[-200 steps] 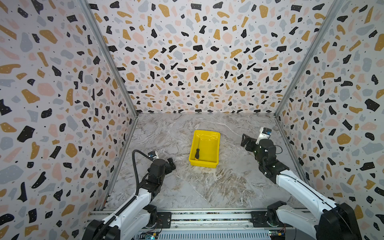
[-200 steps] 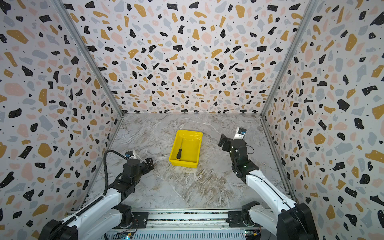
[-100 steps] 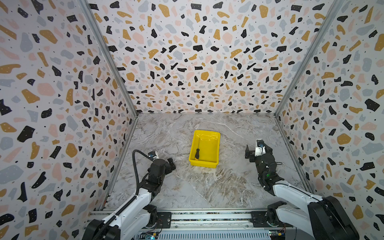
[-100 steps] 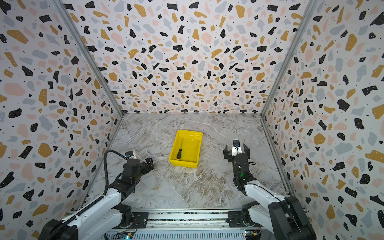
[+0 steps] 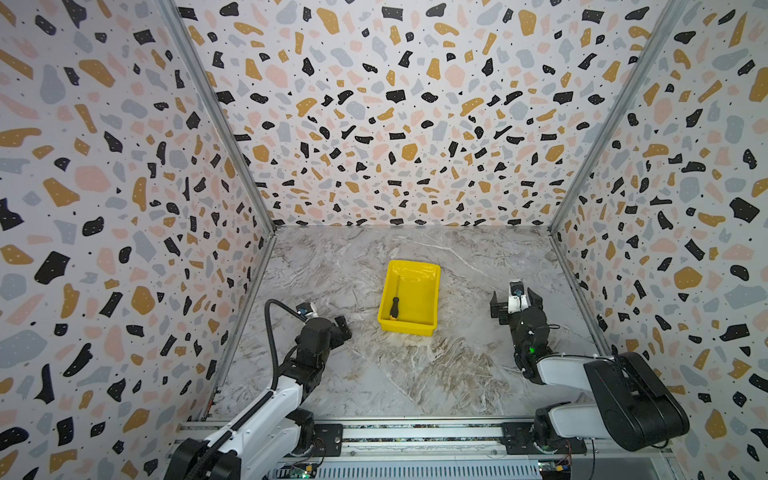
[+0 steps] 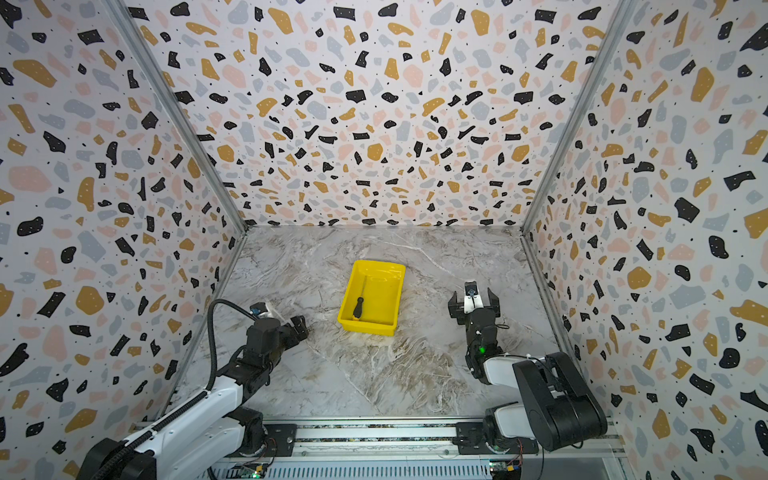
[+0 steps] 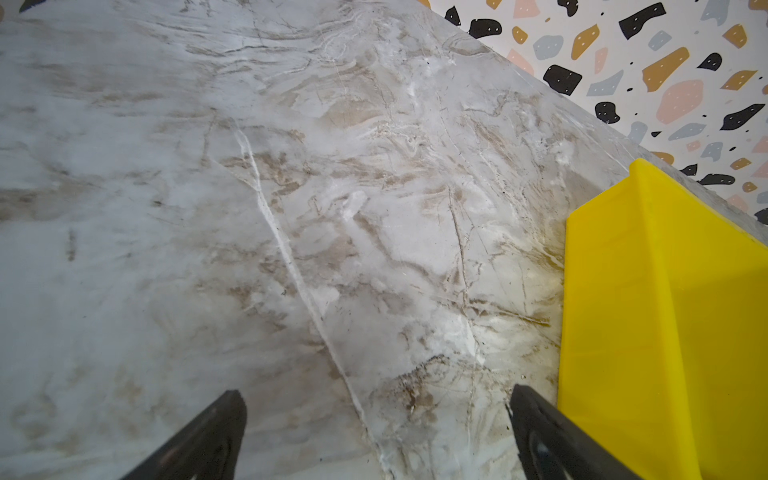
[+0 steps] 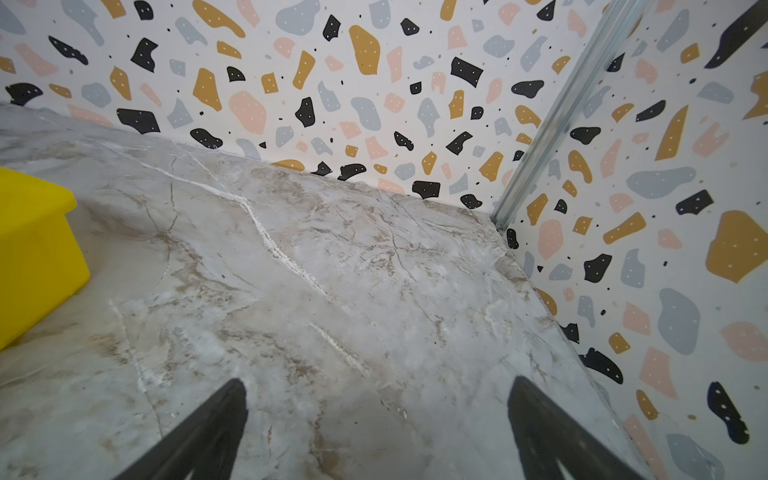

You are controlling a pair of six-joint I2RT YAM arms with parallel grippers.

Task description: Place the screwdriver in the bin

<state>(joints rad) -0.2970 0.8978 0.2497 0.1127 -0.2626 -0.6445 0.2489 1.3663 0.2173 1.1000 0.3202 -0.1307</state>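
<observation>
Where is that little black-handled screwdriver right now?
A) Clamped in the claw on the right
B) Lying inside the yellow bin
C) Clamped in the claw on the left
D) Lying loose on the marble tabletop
B: in both top views the screwdriver lies flat on the floor of the yellow bin, along its left wall, while the left gripper and the right gripper both stand open and empty.

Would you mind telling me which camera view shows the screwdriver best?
Both top views show it whole: the screwdriver lies inside the bin. Neither wrist view shows it; each catches only the bin's outer wall.
</observation>
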